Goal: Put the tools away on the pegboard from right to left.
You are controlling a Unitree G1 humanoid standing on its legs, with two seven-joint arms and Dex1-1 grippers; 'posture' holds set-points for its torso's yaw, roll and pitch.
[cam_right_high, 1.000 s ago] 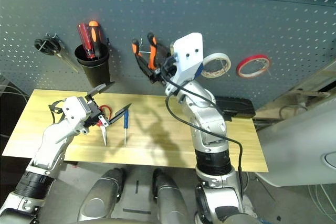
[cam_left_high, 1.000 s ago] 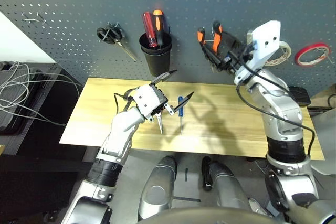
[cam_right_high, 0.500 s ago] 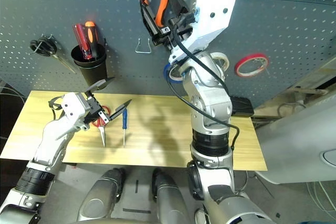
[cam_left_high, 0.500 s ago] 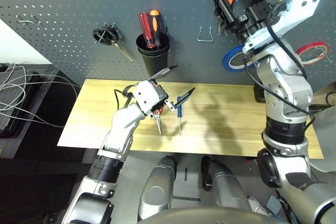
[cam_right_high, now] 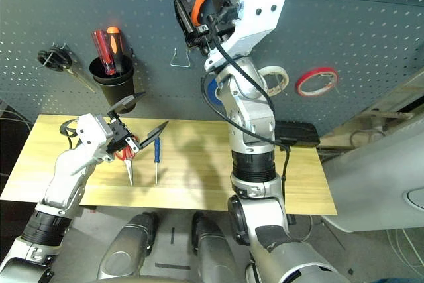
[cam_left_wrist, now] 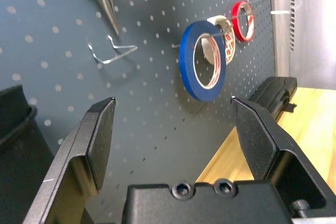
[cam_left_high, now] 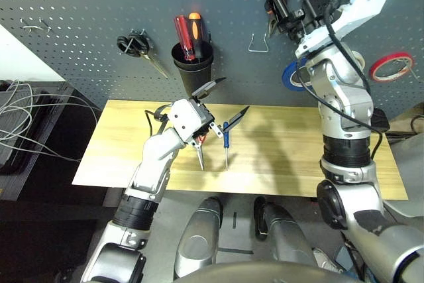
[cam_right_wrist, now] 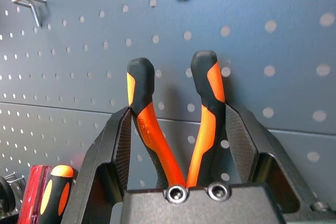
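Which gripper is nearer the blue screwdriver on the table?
Left. The left gripper hangs open just above the screwdriver, beside the red scissors. The right gripper is high up at the pegboard, shut on the pliers.

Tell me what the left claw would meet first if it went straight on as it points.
Probably the dark grey-blue perforated pegboard, near the blue tape ring hanging there; nothing sits between the open left claw and it, though depth is unclear.

R arm (cam_left_high: pixel 344 97) raised, jaws clamped; L jaws wide.
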